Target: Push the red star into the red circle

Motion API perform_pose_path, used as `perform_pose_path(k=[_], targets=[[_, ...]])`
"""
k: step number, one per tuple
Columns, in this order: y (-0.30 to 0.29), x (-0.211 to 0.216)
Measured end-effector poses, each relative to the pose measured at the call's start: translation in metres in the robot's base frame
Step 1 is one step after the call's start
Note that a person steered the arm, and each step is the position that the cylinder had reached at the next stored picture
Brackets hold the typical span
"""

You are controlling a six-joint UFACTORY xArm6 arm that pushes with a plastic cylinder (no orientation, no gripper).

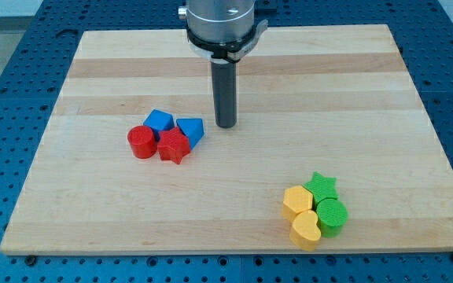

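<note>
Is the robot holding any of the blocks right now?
No, nothing is held. My tip is only a rod end and touches no block. It stands just to the view's right of the blue triangular block, clear of the red star.

The wooden board point(234, 228) carries a red-and-blue block cluster point(166, 135) and a yellow-and-green cluster point(314, 211).

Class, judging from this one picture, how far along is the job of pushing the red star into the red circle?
Looks done: the red star touches the red circle. In hand: nothing; my tip stands apart, toward the view's right of the blue blocks. Left: seemingly nothing.
</note>
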State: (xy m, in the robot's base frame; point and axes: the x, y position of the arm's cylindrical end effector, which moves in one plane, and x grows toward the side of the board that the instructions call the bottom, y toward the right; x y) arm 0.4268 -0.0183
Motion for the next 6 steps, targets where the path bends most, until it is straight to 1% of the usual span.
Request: perform_pose_path(k=[1, 2, 3, 4, 5, 6], targets=[[0.0, 0.0], [0.032, 0.013], [0.038, 0.049], [-0.001, 0.065], [-0.045, 0.071], [-0.064, 0.07]])
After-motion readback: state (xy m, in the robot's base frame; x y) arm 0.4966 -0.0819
